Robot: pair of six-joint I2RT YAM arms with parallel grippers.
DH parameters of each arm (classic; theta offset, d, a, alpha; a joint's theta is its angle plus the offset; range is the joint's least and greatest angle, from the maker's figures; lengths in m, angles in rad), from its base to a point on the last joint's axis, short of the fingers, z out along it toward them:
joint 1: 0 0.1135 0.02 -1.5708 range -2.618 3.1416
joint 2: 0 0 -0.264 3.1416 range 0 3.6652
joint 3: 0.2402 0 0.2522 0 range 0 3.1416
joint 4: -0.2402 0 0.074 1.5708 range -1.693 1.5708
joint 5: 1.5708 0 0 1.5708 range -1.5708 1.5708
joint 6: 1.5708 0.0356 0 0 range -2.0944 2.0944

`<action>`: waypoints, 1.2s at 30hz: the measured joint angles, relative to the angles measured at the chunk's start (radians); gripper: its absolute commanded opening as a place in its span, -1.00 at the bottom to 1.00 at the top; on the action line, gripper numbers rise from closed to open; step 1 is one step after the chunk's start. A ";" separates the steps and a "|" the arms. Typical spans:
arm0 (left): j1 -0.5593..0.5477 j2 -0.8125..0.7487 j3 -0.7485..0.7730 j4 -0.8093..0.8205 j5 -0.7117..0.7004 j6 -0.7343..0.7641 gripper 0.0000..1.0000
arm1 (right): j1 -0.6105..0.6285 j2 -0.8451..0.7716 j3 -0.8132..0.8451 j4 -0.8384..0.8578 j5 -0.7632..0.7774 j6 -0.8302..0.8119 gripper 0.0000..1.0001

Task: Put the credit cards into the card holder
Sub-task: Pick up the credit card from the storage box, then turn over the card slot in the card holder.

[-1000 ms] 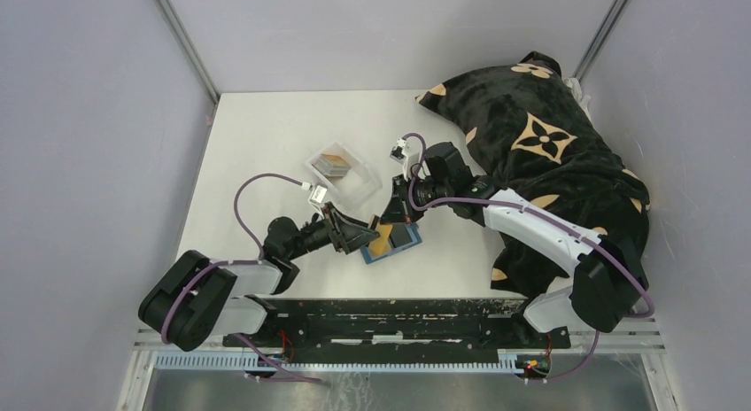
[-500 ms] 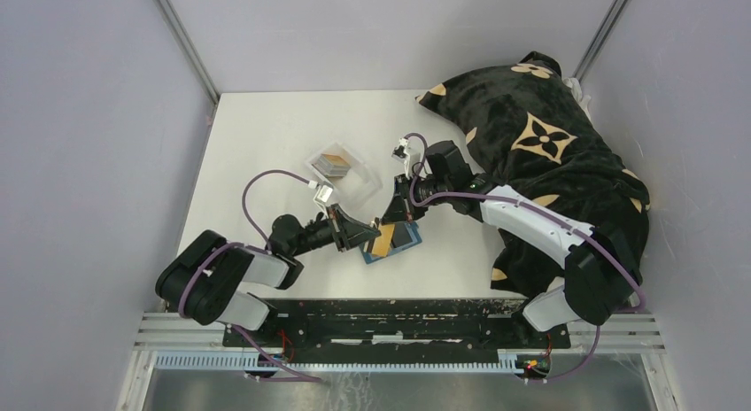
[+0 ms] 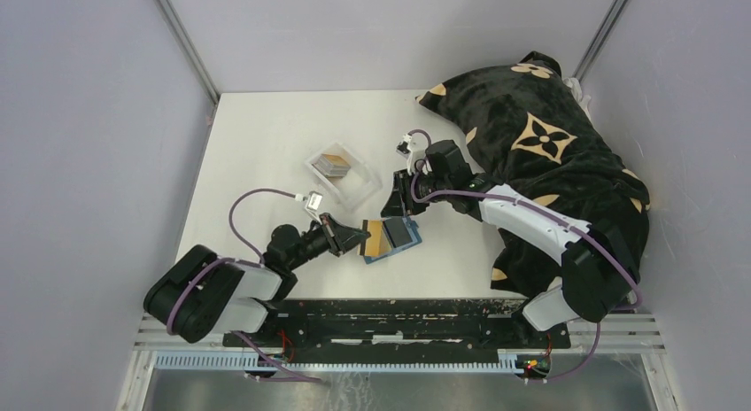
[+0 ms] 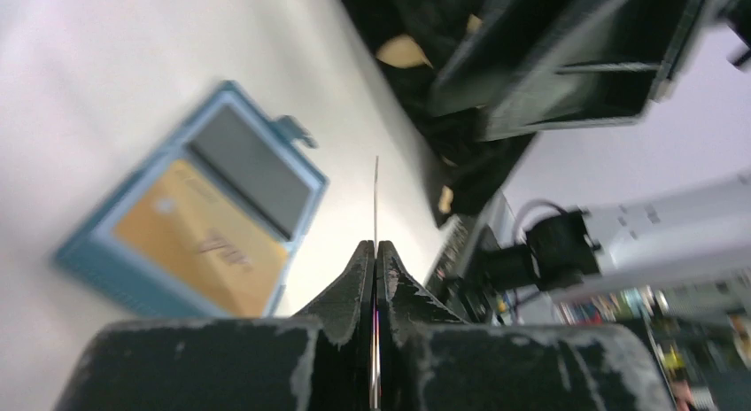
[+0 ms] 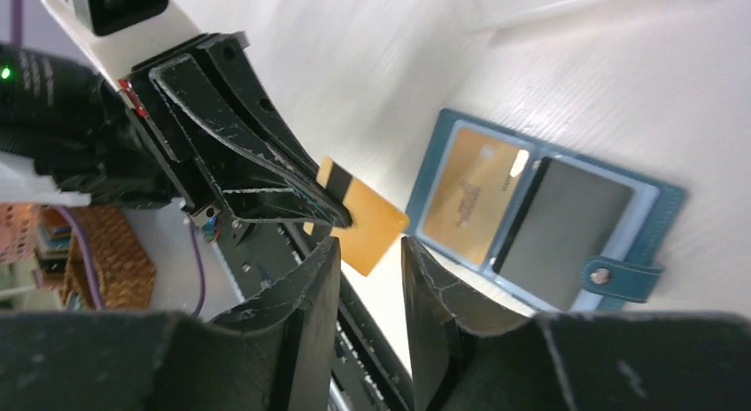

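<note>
The teal card holder (image 3: 381, 259) lies open and flat on the table near the front edge. In the right wrist view the card holder (image 5: 660, 203) has a gold card (image 5: 469, 196) in one pocket and a grey card (image 5: 567, 234) in the other. My left gripper (image 3: 361, 236) is shut on a gold credit card (image 5: 359, 221), held roughly flat just left of and above the holder; in the left wrist view that card (image 4: 375, 198) shows edge-on. My right gripper (image 3: 396, 198) hangs open just behind the holder, with nothing between its fingers.
A clear plastic tray (image 3: 361, 182) with more cards (image 3: 333, 162) stands behind the left arm. A black pillow with tan flower prints (image 3: 540, 154) fills the right side of the table, under the right arm.
The left gripper closed on the gold card that the right gripper held. The right gripper has opened, let the card go and drawn back a little.
</note>
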 measured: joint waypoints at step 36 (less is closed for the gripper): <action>-0.263 -0.240 -0.080 -0.468 -0.818 -0.211 -0.94 | 0.053 0.264 0.027 -0.053 0.389 -0.058 -0.98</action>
